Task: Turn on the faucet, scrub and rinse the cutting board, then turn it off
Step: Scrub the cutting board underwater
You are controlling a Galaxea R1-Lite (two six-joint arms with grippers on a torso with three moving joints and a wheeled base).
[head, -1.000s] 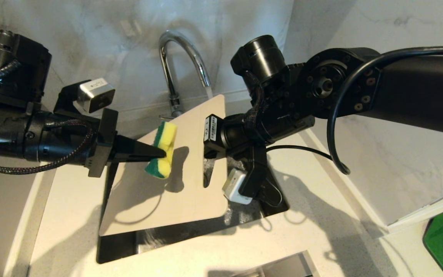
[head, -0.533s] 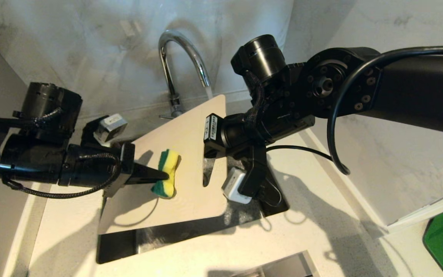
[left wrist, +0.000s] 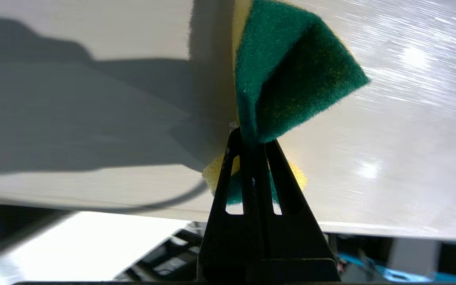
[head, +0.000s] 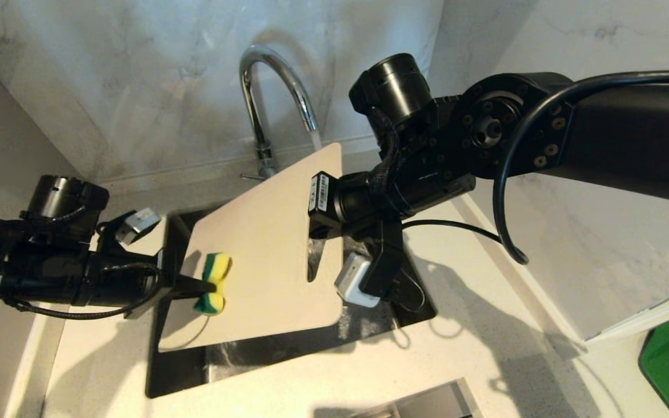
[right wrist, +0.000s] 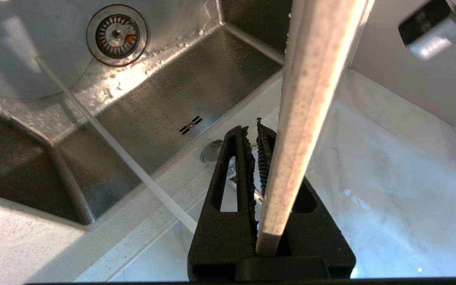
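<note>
Up close, the left gripper (left wrist: 251, 138) pinches one yellow-green sponge (left wrist: 287, 75) against the single cutting board (head: 265, 261), tilted over the sink (right wrist: 152, 99). The right wrist view shows the right gripper (right wrist: 257, 134) clamping the board's edge. Farther back, one faucet (head: 270, 87) runs.

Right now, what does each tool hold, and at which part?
Left tool: the sponge, pinched at its middle. Right tool: the cutting board, gripped by its edge.
</note>
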